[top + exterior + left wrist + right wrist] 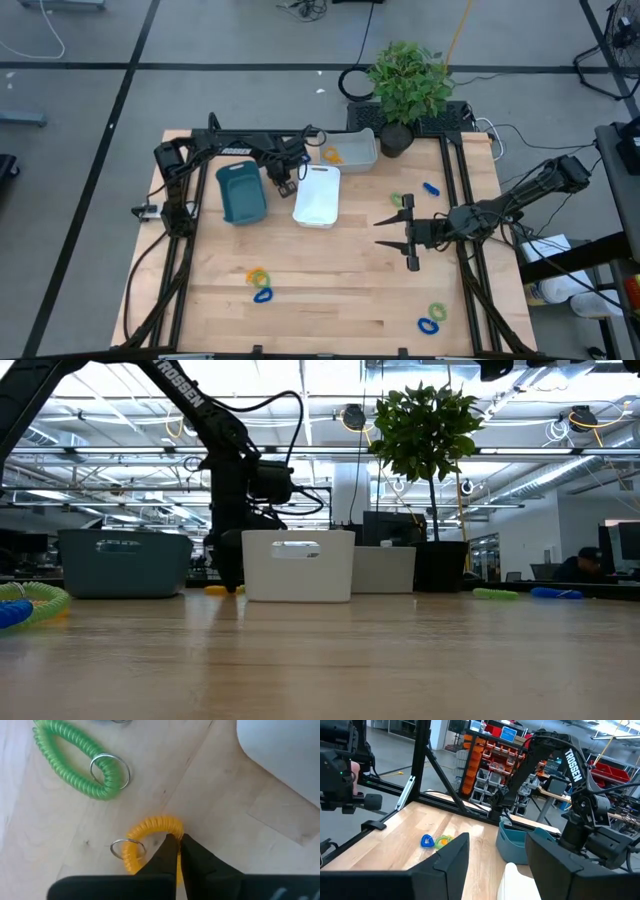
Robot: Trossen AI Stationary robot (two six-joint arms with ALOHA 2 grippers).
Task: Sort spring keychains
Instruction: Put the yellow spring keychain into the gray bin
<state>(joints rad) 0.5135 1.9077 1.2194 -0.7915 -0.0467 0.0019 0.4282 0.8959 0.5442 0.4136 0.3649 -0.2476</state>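
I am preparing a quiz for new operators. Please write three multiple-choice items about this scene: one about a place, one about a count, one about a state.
1. Where is the left gripper?
A. between the teal tray and the white tray
B. beside the potted plant
C. at the table's front edge

2. How many trays stand on the table?
A. one
B. three
C. five

3. What state is the left gripper in?
A. wide open above a tray
B. shut on the orange-yellow keychain
C. shut on the green keychain

Answers: 1 A, the high view shows it there. 2 B, teal, white and grey tray. 3 B, the left wrist view shows the fingers pinching its coil.
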